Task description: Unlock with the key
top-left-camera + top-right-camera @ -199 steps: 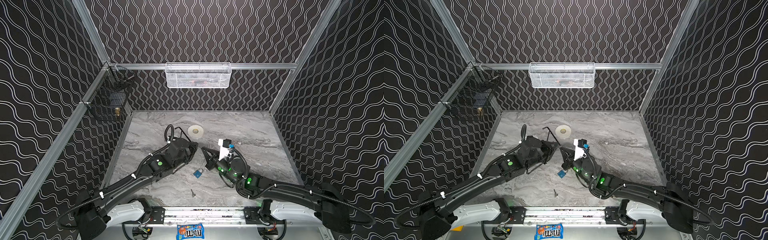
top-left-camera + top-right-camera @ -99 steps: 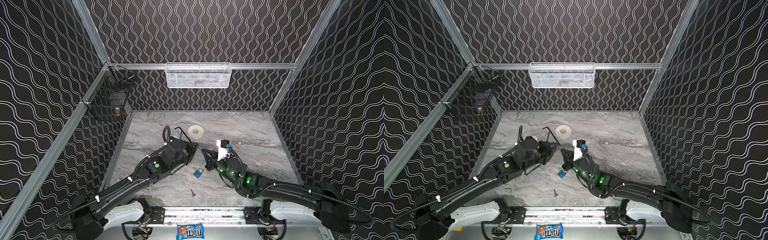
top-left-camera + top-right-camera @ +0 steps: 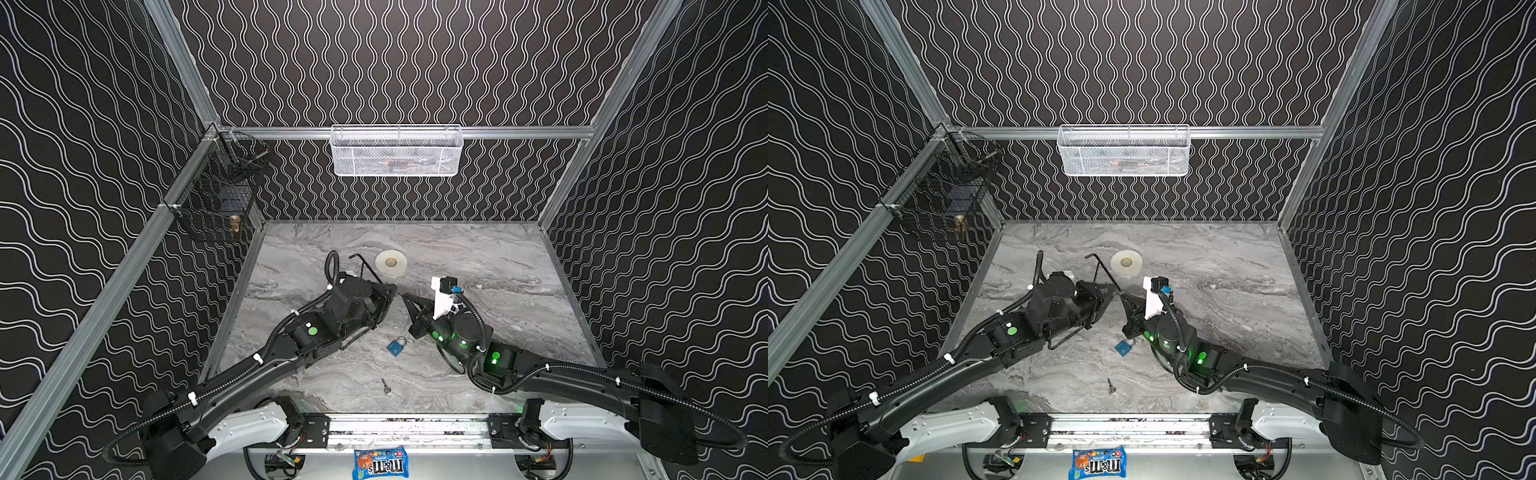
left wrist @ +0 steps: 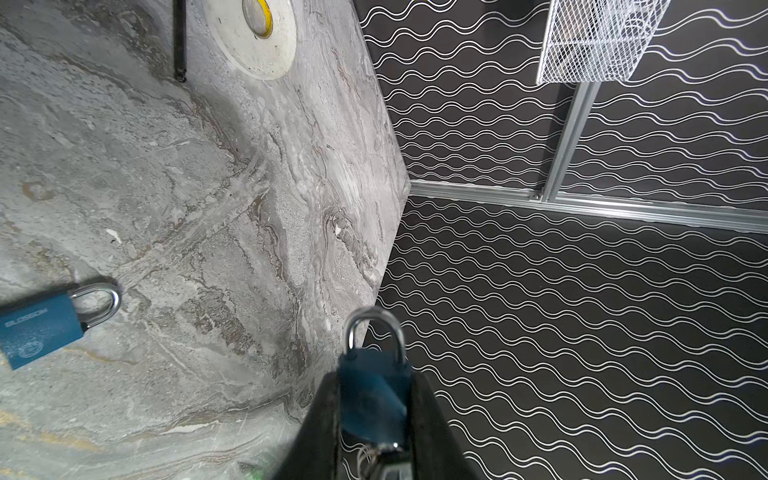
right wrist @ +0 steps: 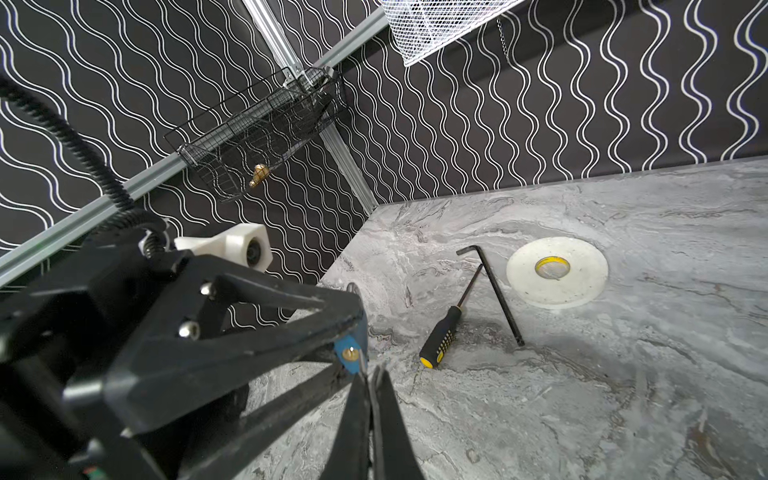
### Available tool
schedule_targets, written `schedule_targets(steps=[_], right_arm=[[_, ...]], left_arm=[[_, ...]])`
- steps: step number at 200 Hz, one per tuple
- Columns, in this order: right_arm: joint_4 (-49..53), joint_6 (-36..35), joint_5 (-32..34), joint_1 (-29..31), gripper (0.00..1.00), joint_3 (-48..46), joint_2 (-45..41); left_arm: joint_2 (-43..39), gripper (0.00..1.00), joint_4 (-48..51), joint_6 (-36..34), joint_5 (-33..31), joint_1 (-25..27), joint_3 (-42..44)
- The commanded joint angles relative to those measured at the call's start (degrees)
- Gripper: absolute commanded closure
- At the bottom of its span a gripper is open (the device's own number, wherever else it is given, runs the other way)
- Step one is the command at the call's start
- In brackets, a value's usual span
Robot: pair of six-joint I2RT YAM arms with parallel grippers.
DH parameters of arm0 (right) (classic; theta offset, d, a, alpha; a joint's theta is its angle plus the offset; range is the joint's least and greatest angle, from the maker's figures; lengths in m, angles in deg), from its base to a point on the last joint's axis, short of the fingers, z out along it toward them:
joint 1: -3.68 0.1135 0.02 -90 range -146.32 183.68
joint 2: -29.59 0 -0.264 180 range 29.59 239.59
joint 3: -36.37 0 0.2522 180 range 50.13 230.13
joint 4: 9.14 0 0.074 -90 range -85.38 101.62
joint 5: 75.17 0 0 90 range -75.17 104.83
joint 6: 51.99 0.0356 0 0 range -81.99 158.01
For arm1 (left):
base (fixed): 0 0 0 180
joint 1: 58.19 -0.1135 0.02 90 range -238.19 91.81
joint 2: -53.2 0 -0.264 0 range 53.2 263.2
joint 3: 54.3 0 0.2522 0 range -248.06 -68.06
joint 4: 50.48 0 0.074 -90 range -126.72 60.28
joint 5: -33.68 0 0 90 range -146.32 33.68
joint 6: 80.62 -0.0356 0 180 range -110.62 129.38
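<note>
Table [image 3: 511,266] walled on three sides; right half bare, free room there. Left gripper [image 3: 392,289] mid-table, clamping padlock [image 4: 374,386] off surface. Padlock: blue body, silver shackle, long axis tilted across fingertips, brass keyhole end facing right gripper [image 5: 371,384]. Right jaws pressed together, thin silver key [image 5: 363,365] at tips, right by keyhole. Tape roll [image 3: 390,262], screwdriver [image 5: 442,336], hex key [image 5: 496,295] toward back. Second padlock [image 3: 396,346] flat near centre, between arms. Loose key [image 3: 386,386] near front edge.
</note>
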Motion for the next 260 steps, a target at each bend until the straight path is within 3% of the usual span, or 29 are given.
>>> schedule_targets(steps=[1,92,218,260], right_arm=[[-2.39,-0.9,-1.09,0.08,1.0,0.44,0.15],[-0.41,-0.63,3.97,0.03,1.0,1.92,2.2],[-1.71,-2.93,3.29,0.13,1.0,3.78,3.44],[0.41,-3.66,7.98,0.11,1.0,5.61,5.72]], left_arm=[[0.47,1.0,-0.77,-0.67,0.47,-0.03,-1.03],[0.77,1.0,-1.4,-0.86,0.91,-0.04,-1.3],[2.47,1.0,-0.13,-1.69,1.87,0.1,-3.14],[2.69,1.0,0.89,-1.93,1.55,0.23,-4.04]])
